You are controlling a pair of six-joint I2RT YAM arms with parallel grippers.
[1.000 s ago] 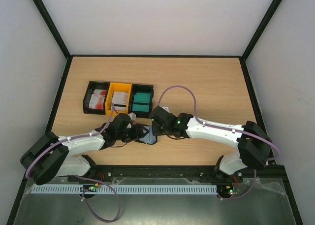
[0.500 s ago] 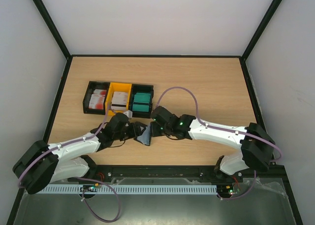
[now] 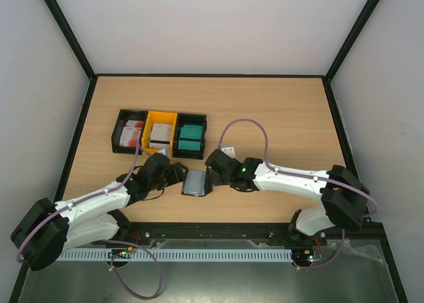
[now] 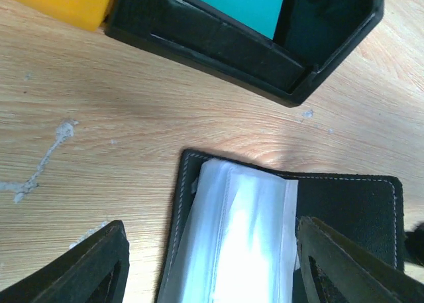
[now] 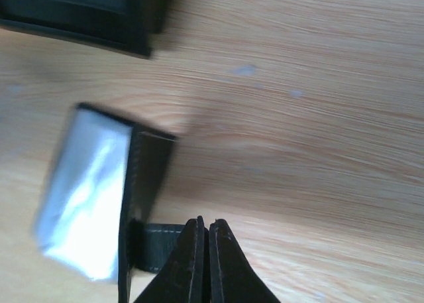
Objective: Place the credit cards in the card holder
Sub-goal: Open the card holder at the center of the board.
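The card holder lies open on the table between my two grippers, its clear plastic pockets facing up. My left gripper is open, with its fingers either side of the pockets and not touching them. My right gripper is shut at the end of the holder's closure tab, and the black flap beside it stands up. The credit cards sit in three bins behind: red-and-white, white with a dark stripe and teal.
The bins stand in a row, black, yellow and black, just behind the holder. The teal bin's wall is close ahead of my left gripper and also shows in the right wrist view. Black rails edge the table.
The holder was between both grippers. It now lies part open with the clear pockets showing. My left gripper has drawn back to the left.
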